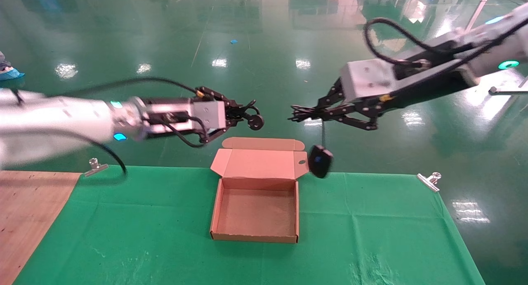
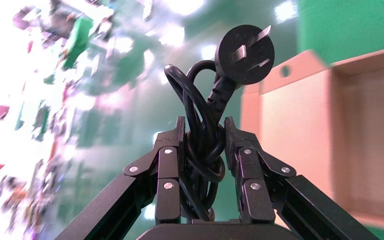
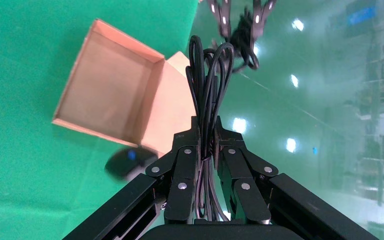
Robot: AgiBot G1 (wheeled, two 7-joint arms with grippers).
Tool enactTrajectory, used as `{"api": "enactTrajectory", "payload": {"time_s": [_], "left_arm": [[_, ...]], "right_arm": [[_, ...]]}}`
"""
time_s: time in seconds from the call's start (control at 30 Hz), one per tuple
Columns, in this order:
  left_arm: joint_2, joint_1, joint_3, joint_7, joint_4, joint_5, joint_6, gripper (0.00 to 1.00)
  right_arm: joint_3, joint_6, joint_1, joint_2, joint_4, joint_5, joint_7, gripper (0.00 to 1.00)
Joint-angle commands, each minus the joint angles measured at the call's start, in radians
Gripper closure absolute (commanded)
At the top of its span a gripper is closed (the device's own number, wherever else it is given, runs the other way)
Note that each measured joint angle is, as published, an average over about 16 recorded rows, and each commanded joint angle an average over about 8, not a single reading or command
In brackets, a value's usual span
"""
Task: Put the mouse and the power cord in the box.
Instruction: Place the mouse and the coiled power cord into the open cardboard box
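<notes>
Left end effector gripping power cord, mouse seemingly dangling right

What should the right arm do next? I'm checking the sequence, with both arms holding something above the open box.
Probably shift the right gripper toward the robot and left, then lower. It is shut on the mouse's bundled cable, and the mouse dangles beside the lid's right edge, beyond the empty tray of the box.
</notes>
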Motion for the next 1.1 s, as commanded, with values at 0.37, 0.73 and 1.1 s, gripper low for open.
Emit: {"api": "enactTrajectory", "payload": {"time_s": [0.37,0.73,1.1], "left_arm": [[0.100,0.382,-0.021,0.079,-0.234,0.001,-0.414,1.00],[0.129,0.485,0.165,0.095,-0.249,-0.011,-0.647,1.00],[0.127,0.441,0.383,0.099,-0.193,-0.070,-0.726,0.56]], "right_arm": [[-0.006,-0.047,-0.084,0.085,0.104,0.024,0.040,1.00],[-0.019,-0.044,-0.159,0.155,0.256,0.056,0.115,1.00],[-0.034,-0.035,-0.213,0.224,0.388,0.084,0.185,1.00]]}}
